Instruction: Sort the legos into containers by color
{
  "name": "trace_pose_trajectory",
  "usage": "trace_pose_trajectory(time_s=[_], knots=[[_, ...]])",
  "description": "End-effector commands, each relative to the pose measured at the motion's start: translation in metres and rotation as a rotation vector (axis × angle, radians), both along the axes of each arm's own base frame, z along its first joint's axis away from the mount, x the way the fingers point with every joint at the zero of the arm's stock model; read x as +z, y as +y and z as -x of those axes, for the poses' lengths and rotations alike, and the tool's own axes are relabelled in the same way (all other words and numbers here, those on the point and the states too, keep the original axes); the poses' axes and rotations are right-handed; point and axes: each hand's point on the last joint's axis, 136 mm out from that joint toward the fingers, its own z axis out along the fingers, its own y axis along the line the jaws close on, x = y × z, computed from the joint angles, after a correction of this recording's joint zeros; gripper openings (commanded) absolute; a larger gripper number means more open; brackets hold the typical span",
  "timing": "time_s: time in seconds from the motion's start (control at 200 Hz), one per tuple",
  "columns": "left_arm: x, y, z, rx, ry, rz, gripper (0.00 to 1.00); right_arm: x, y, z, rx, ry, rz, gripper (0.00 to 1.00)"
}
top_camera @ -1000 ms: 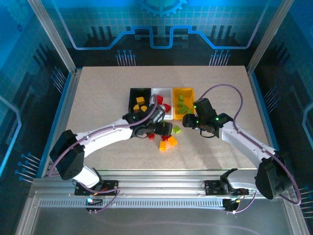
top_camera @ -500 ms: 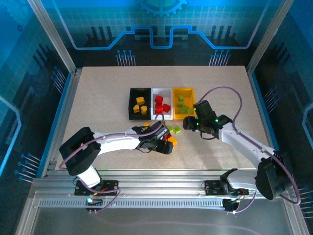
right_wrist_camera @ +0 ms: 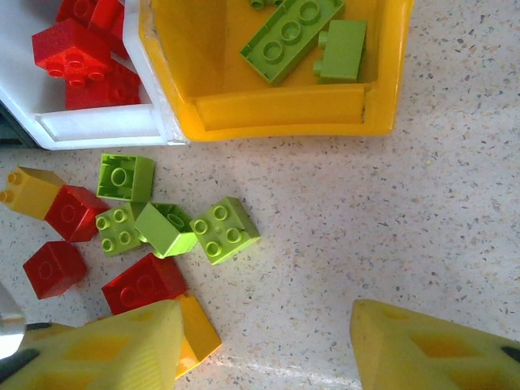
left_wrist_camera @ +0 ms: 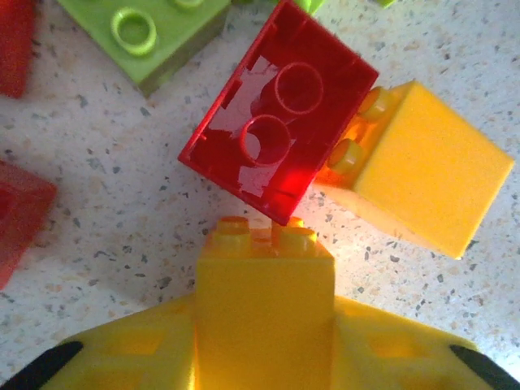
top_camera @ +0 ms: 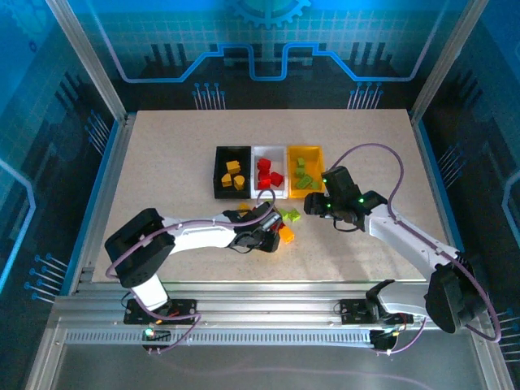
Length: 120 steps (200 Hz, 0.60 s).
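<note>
My left gripper (left_wrist_camera: 264, 325) is low over the loose pile (top_camera: 280, 223) and shut on a yellow lego (left_wrist_camera: 264, 272), studs facing away. Just beyond it lie an upside-down red lego (left_wrist_camera: 276, 154), another yellow lego (left_wrist_camera: 422, 175) and a green lego (left_wrist_camera: 154, 32). My right gripper (right_wrist_camera: 264, 349) hovers open and empty in front of the yellow bin (right_wrist_camera: 276, 110), which holds green legos (right_wrist_camera: 292, 32). Green legos (right_wrist_camera: 223, 230) and red legos (right_wrist_camera: 146, 280) lie to its left. The white bin (right_wrist_camera: 97, 122) holds red legos (right_wrist_camera: 73, 49). The black bin (top_camera: 219, 172) holds yellow legos.
The three bins stand side by side in the middle of the table (top_camera: 162, 154), black, white (top_camera: 269, 149), then yellow (top_camera: 305, 149). Both arms meet close together at the pile just in front of them. Bare tabletop lies right of the green legos (right_wrist_camera: 390, 211).
My left arm swung from the bins down onto the pile and its jaws closed on a yellow lego. The right gripper shifted only slightly and stayed open.
</note>
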Motion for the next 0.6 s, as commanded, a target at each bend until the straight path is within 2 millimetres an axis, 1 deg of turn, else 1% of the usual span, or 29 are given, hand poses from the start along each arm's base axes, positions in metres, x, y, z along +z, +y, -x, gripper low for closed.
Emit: trace_pose_trajectory(time_s=[0.0,0.075,0.145,0.26,0.325,0.395,0.47,0.53,0.595], knots=[[0.018,0.01,0.0,0.044,-0.039,0.021,0.35,0.004,-0.005,-0.002,-0.015,-0.016,-0.002,0.58],[0.036,0.023,-0.007,0.092,-0.072,0.038,0.34,0.005,-0.004,-0.003,-0.015,-0.019,-0.004,0.58],[0.057,0.042,-0.021,0.157,-0.116,0.049,0.34,0.005,-0.005,-0.003,-0.016,-0.021,-0.004,0.58],[0.089,0.084,-0.057,0.284,-0.192,0.037,0.35,0.003,-0.005,-0.003,-0.019,-0.02,-0.002,0.58],[0.103,0.105,-0.079,0.349,-0.232,0.03,0.35,0.003,-0.005,-0.002,-0.021,-0.019,-0.003,0.58],[0.111,0.126,-0.104,0.417,-0.26,0.017,0.35,0.003,-0.006,-0.003,-0.021,-0.018,0.0,0.59],[0.114,0.142,-0.131,0.478,-0.276,0.014,0.35,0.002,-0.006,-0.002,-0.022,-0.017,0.001,0.58],[0.114,0.147,-0.152,0.511,-0.286,0.014,0.35,0.002,-0.006,-0.002,-0.022,-0.014,0.003,0.59],[0.11,0.151,-0.173,0.531,-0.288,-0.003,0.35,0.003,-0.006,-0.002,-0.021,-0.015,0.0,0.59]])
